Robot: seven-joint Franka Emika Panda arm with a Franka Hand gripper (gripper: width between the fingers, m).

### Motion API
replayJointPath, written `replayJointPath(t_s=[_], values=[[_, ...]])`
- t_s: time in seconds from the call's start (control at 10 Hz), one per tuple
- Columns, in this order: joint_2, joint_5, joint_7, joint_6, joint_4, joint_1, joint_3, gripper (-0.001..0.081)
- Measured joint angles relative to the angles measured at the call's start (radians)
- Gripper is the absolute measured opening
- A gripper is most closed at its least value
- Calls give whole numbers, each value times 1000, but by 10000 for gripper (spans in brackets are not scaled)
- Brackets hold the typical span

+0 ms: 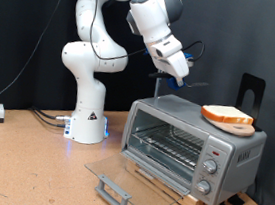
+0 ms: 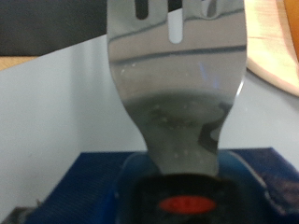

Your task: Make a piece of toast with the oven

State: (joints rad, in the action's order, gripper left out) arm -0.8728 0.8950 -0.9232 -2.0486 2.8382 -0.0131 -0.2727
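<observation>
White robot arm holds a spatula in the air above a silver toaster oven with its door dropped open.

Going from the exterior view's left: the gripper pinches a black-handled metal spatula, blade roughly level over the oven top. The piece of toast lies flat on a wooden plate on the oven roof, to the right of and below the blade, apart from it. Bare roof lies between them; the glass door lies open in front.

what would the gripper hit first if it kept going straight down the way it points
Probably the oven top, near its back edge, with the spatula it holds touching first; depth is unclear, so it might pass just behind.
</observation>
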Motion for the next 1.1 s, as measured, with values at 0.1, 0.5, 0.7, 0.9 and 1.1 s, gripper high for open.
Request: replayJointPath(t_s=[0.1, 0.5, 0.7, 0.9, 1.1], values=[[-3, -19, -9, 32, -2, 18, 44, 422], [-7, -123, -67, 50, -12, 113, 158, 422], [-6, -136, -73, 70, -17, 128, 174, 422], [-2, -120, -24, -12, -6, 145, 168, 422], [15, -120, 9, -96, 9, 209, 171, 422]])
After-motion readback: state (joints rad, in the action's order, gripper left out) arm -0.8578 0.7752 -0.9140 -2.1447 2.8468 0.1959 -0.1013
